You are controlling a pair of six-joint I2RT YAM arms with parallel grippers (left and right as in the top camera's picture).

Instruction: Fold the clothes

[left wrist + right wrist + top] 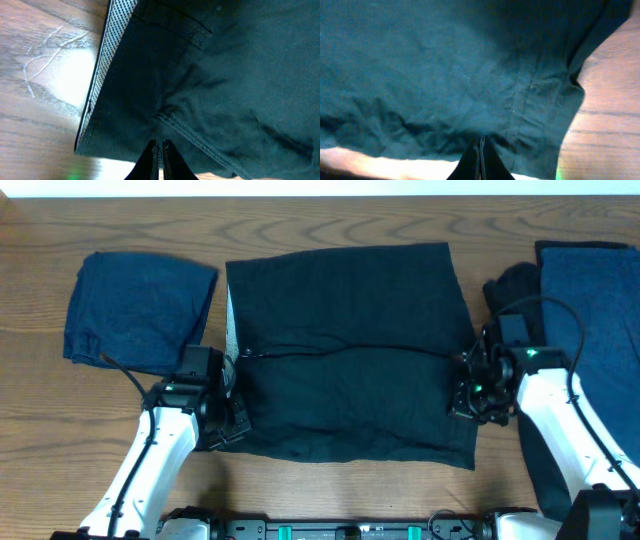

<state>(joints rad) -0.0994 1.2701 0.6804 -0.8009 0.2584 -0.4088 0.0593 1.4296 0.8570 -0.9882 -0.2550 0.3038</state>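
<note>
Partly done. Folded small and set aside at the far left of the surface [40,440]: one blue cloth [140,310]. Working on the black cloth [350,330], flat in the middle. Pinching its left edge with the left gripper [160,146], closed tight; the right gripper is above the cloth near its right edge, closed but empty. Left to fold: this one, then the blue pile [600,310] at right.

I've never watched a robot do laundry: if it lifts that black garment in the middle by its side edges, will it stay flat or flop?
Probably it flops: the black garment lies in soft wrinkles with a fold across it. It looks thin, so likely light. Held only at two sides, its middle would probably sag.
</note>
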